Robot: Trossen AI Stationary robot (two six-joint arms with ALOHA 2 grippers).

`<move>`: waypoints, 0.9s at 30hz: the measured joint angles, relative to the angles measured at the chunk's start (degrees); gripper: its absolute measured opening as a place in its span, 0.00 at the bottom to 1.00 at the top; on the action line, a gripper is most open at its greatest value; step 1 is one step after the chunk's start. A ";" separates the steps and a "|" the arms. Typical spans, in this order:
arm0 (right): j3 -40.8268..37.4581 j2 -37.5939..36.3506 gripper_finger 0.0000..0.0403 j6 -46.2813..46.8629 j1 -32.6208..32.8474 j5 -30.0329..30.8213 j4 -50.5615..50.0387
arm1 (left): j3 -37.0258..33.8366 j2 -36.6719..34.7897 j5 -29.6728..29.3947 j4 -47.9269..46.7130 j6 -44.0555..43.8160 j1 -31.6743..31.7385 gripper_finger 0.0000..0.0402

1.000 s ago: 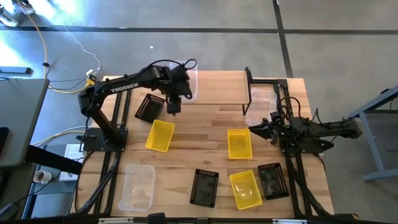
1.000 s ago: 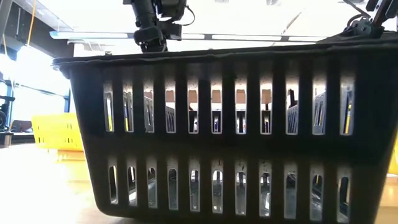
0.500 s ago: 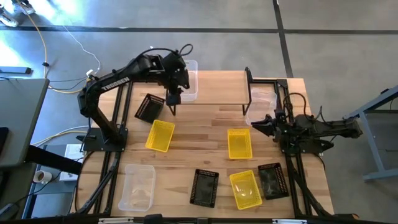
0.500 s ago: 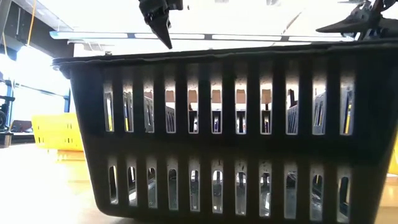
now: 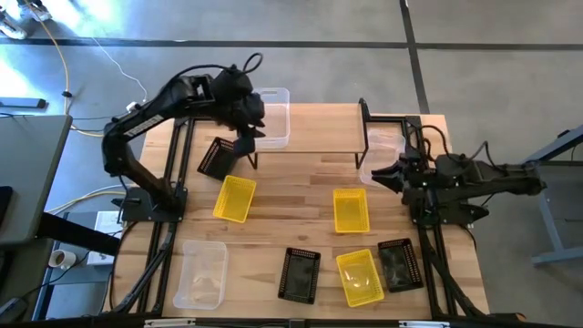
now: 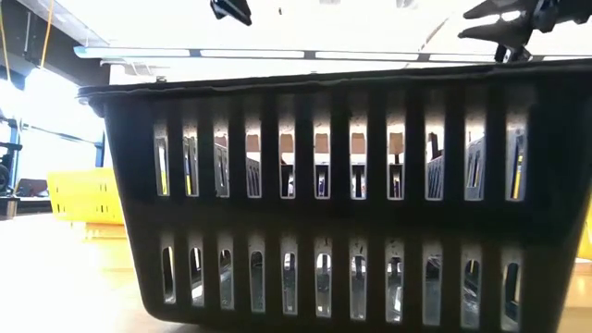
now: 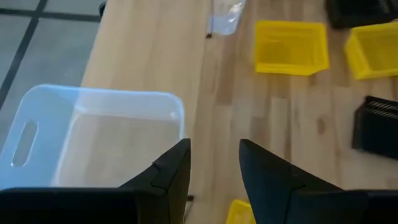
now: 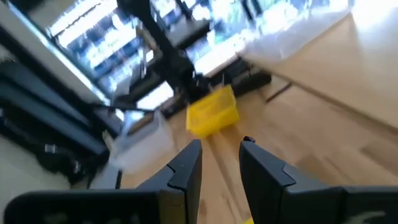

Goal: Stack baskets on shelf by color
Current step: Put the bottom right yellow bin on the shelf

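So the left gripper [image 5: 247, 146] is up over the shelf's [image 5: 319, 139] left end, right next to the clear basket [image 5: 272, 116] sitting on it, jaws a narrow gap apart with nothing in them. The right gripper [image 5: 383, 176] hangs by the shelf's right end, also slightly open and empty. Yellow baskets [image 5: 234, 198] and black baskets [image 5: 300, 273] are scattered on the surface [image 5: 291, 228].

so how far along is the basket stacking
Early. One clear basket sits on the shelf at its left end. The left claw hangs open and empty beside it; the right claw, also open and empty, is near a clear basket by the shelf's right end. Nothing is stacked yet: three yellow, three black and another clear one lie loose on the table.
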 joint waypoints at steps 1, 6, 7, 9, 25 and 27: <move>1.29 1.52 0.23 0.03 0.02 -1.21 -1.23 | 0.00 -0.30 -0.04 0.00 -0.52 -0.78 0.32; 6.65 8.63 0.23 1.42 0.02 -7.29 -4.41 | -0.02 -0.76 0.20 0.09 -3.08 -5.30 0.32; 7.36 9.95 0.23 1.53 0.02 -8.23 -4.54 | -0.02 -0.78 0.78 0.13 -3.31 -6.30 0.32; 8.43 12.74 0.23 1.54 0.04 -10.29 -4.95 | -0.44 -0.78 2.59 0.56 -3.31 -8.29 0.32; 11.21 28.74 0.23 6.06 7.51 -15.95 -10.29 | -10.96 -2.10 -1.69 2.60 -11.34 -20.24 0.32; 11.21 29.91 0.23 6.06 8.97 -15.95 -10.29 | -11.87 -2.09 -3.70 2.54 -13.29 -21.56 0.32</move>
